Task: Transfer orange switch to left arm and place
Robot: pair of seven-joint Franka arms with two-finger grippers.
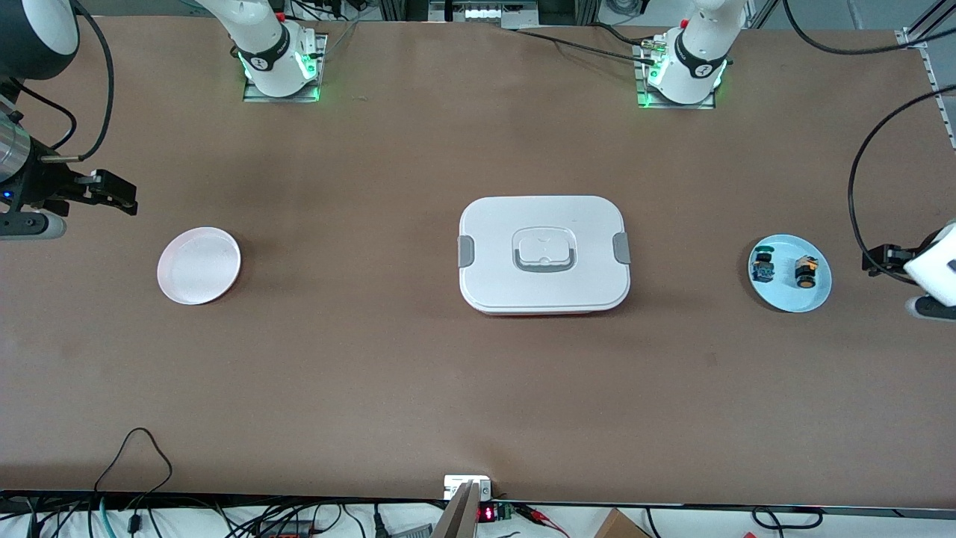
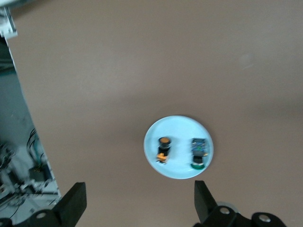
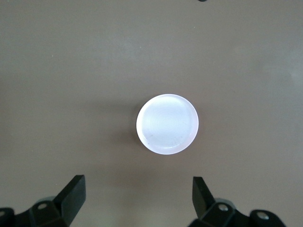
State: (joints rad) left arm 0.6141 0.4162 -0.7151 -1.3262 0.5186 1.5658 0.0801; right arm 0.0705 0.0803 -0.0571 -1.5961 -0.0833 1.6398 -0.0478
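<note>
The tiny black orange-capped switch (image 1: 805,271) sits on a pale blue round plate (image 1: 818,297) beside a green-topped switch (image 1: 762,267), near the left claw (image 2: 137,203), spread empty. The right claw (image 3: 137,196) gapes empty near a pinkish-white round plate (image 1: 199,265); the white lidded plastic box (image 1: 544,254) lies between them on the brown desk (image 1: 418,388)

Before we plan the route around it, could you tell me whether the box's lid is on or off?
On. The box shows its white lid seated flat, grey clasps at both ends and the handle recessed on top.

Left pincer (image 2: 137,205) and right pincer (image 3: 137,201) both hover, fingers spread.
</note>
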